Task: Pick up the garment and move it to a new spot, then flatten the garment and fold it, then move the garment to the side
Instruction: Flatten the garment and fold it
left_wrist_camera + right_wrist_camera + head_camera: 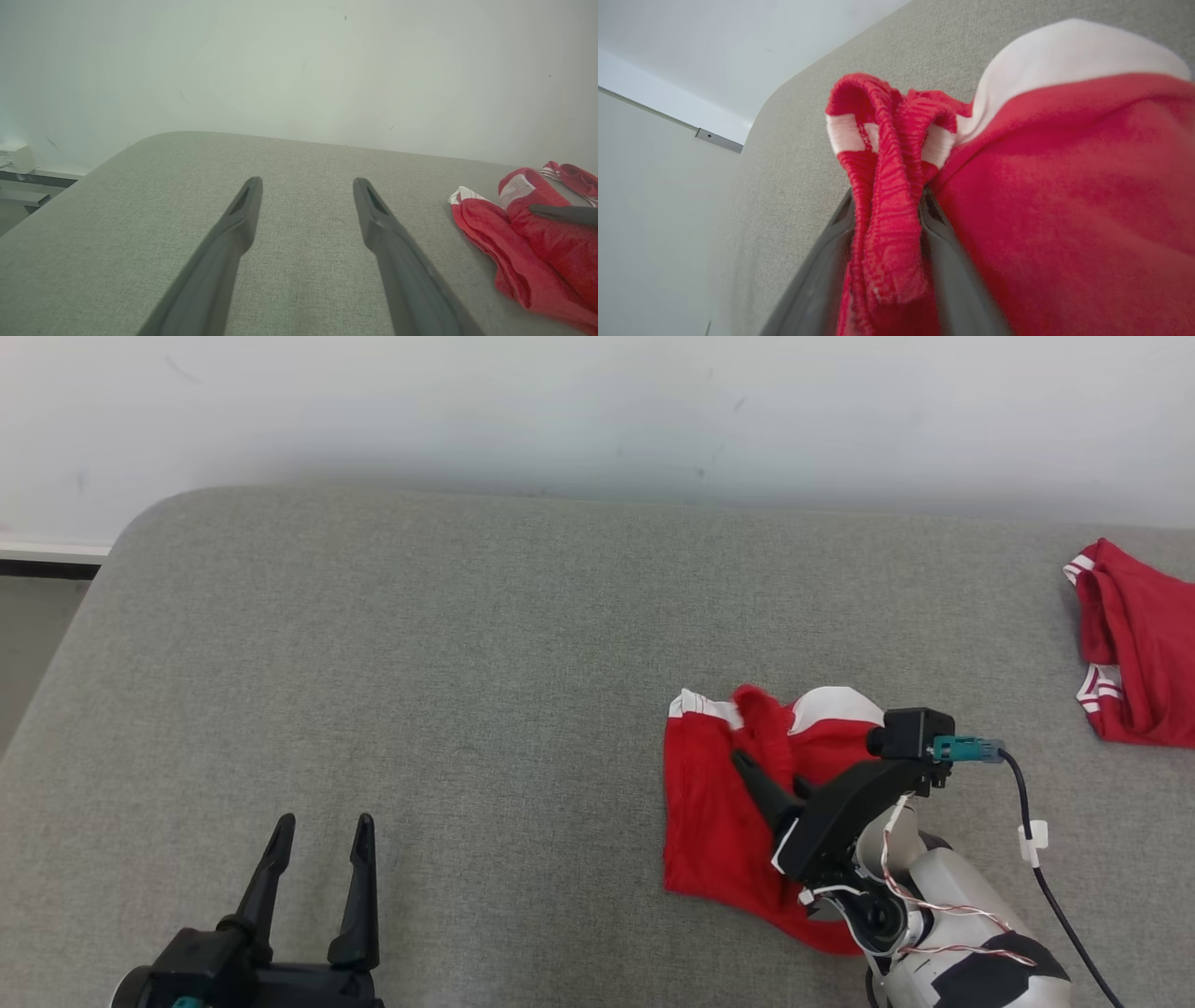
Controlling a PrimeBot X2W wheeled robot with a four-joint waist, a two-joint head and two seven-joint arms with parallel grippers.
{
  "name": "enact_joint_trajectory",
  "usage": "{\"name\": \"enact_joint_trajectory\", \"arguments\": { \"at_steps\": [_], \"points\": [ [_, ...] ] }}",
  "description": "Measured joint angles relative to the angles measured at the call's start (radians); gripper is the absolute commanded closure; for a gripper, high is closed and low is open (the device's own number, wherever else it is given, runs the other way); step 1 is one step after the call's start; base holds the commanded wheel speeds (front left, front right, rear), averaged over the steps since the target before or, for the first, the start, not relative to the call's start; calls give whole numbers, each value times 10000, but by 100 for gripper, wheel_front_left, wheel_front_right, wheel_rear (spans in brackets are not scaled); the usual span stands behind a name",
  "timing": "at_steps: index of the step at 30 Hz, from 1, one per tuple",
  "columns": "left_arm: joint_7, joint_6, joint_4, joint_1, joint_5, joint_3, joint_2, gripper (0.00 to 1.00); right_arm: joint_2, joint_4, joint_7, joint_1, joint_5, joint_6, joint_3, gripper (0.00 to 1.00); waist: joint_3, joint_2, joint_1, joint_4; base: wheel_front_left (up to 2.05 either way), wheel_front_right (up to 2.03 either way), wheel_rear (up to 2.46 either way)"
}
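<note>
The garment (709, 803) is red with white bands and lies crumpled right of centre on the grey padded surface (467, 663). My right gripper (747, 756) reaches into it from the lower right. In the right wrist view a raised fold of the garment (887, 186) stands pinched between the two fingers of my right gripper (887, 198). My left gripper (325, 821) rests at the lower left, open and empty, well away from the cloth. The left wrist view has my left gripper (307, 183) spread wide over bare fabric, with the garment (537, 252) off to its right.
A second red garment with white stripes (1134, 644) lies at the far right edge of the surface. A white wall (597, 411) runs behind it. The surface's rounded left corner (140, 523) drops off to the floor. A black cable (1036, 840) trails from my right wrist.
</note>
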Motion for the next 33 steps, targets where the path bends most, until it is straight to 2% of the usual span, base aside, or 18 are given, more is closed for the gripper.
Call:
{"name": "enact_joint_trajectory", "arguments": {
  "at_steps": [4,12,17,23,33],
  "points": [
    [0,15,13,-17,6,56,0,0,-81,-249,-623,-47,-263,0,267,0,-1,0,0,-123,0,0,0],
    [0,13,-63,-13,92,341,-2,0,-1198,-1605,-2669,308,-882,0,568,0,-104,0,0,-576,0,0,0],
    [-2,29,-194,7,196,602,0,0,-1868,-2322,-4031,856,-1797,0,428,0,-161,0,0,-957,0,0,0],
    [-8,21,-280,21,316,909,-4,0,-2006,-3252,-4782,1801,-2690,0,-251,0,-224,0,-2,-1413,0,0,0],
    [-8,17,-466,130,364,1145,-2,0,-1532,-5200,-4966,3746,-4063,0,-1584,0,-508,0,-2,-1701,0,0,0]
  ]
}}
